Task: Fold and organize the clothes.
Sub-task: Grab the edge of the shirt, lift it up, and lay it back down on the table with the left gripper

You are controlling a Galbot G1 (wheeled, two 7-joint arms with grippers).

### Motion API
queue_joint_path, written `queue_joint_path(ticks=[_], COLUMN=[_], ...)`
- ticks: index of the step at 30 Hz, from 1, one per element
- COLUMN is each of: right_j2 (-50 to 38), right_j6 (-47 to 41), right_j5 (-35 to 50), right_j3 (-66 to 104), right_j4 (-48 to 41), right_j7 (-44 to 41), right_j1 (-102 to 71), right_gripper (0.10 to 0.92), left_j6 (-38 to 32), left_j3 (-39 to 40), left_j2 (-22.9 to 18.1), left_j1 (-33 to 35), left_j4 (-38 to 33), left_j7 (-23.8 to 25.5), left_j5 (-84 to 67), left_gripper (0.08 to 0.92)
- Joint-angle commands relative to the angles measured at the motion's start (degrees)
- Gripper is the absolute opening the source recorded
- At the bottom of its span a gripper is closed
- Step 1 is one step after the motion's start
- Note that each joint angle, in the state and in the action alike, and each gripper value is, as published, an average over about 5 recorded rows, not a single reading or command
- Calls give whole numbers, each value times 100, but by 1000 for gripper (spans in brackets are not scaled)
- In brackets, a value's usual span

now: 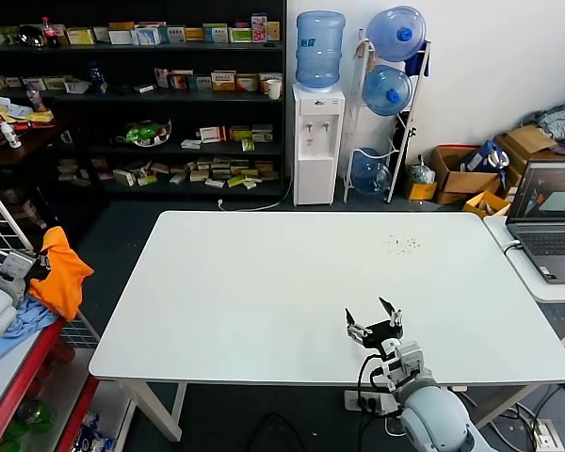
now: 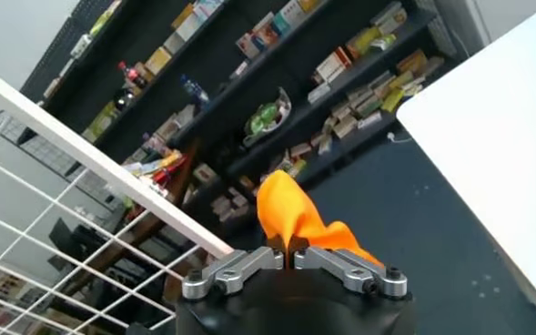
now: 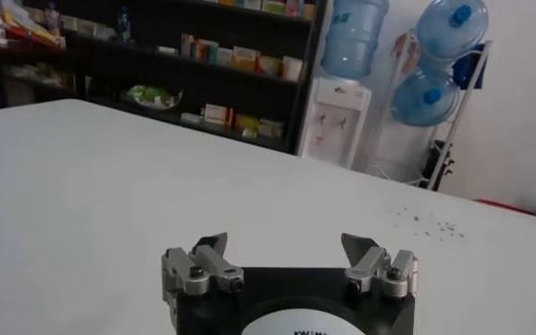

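The clothes are one bright orange T-shirt (image 1: 63, 271), bunched and hanging at the far left, off the white table (image 1: 264, 282). My left gripper (image 1: 40, 265) is shut on a pinch of this fabric and holds it in the air beside the table's left end. In the left wrist view the orange T-shirt (image 2: 295, 217) rises from between the closed fingers of that gripper (image 2: 291, 258). My right gripper (image 1: 375, 326) rests open just above the table near its front edge, right of centre. In the right wrist view the right gripper (image 3: 286, 250) holds nothing.
A light blue cloth (image 1: 24, 320) lies on a red-edged stand below the shirt. A white wire rack (image 1: 2, 226) stands at the far left. A laptop (image 1: 550, 226) sits on a side table at the right. Small dark specks (image 1: 402, 244) dot the table's far right.
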Motion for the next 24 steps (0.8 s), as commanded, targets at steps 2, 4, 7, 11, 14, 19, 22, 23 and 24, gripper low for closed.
queue_joint_path(ticks=[2, 4, 7, 11, 14, 19, 22, 23, 24], right_j2=[-18, -35, -46, -46, -34, -36, -67, -76, -84], right_j6=[-16, -25, -32, -22, -16, -41, -33, -16, 8], right_j5=[-36, -38, -51, -78, -91, -103, -108, -112, -117], right_j3=[-6, 12, 53, 134, 189, 246, 279, 290, 302], right_j4=[38, 50, 70, 85, 82, 79, 63, 53, 39], right_j7=[5, 14, 21, 15, 15, 32, 34, 29, 19], right_j1=[-34, -56, -114, -215, -249, -259, -287, -300, -314], right_gripper=[823, 823, 823, 823, 823, 823, 823, 823, 823], left_j6=[98, 166, 311, 538, 700, 813, 803, 783, 743], left_j3=[96, 168, 274, 368, 435, 690, 852, 908, 966], left_j2=[-586, -765, -989, -1139, -1212, -1547, -2033, -2242, -2471], left_j1=[275, 369, 428, 456, 492, 511, 483, 466, 442], left_j4=[-521, -732, -1077, -1646, -2085, -2504, -2512, -2470, -2383], left_j7=[-284, -429, -719, -1197, -1538, -1929, -2089, -2122, -2136], left_j5=[-245, -442, -825, -1505, -1996, -2436, -2504, -2472, -2404], left_gripper=[114, 114, 114, 114, 114, 114, 114, 114, 114])
